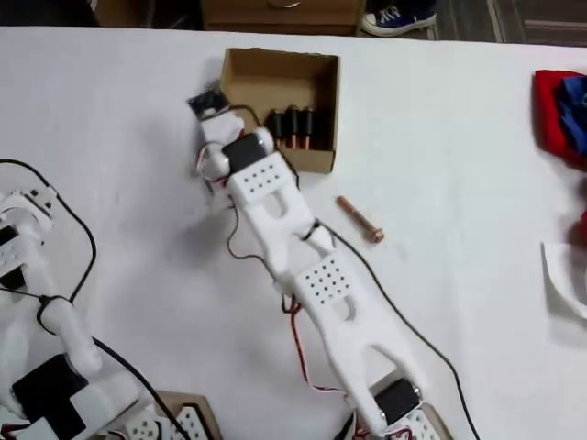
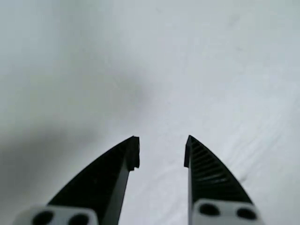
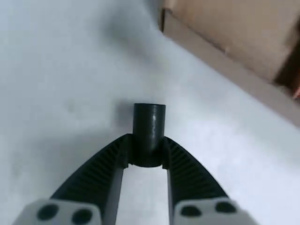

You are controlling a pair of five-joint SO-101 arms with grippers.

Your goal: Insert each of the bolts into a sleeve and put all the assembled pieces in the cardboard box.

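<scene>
**Right gripper holds a sleeve beside the box; one bolt loose on the table**

Nearest, at the near-left corner of the high view, the left arm [image 1: 41, 348] sits folded, well apart from the task items. The left gripper [image 2: 161, 152] has its fingers spread with a clear gap and nothing between them, with bare white table [image 1: 459, 137] under it.

The right arm [image 1: 312, 275] stretches from the near edge, mid-table, toward the far side. Just right of its middle section lies a single copper-coloured bolt [image 1: 359, 220], flat on the table at a slant, untouched and with no sleeve on it.

Farther on, the right gripper [image 3: 146, 152] is clamped on a black sleeve [image 3: 149, 126]. The fingers pinch its lower part and its open end sticks out past the fingertips. Can't tell if the sleeve touches the table. The gripper is just beside the left wall of the cardboard box [image 1: 237, 69], outside it.

Inside the box, three assembled pieces [image 1: 292, 126] lie side by side against the near wall, black sleeves with copper ends showing.

A red and blue cloth [image 1: 559, 110] lies at the far right edge.
</scene>
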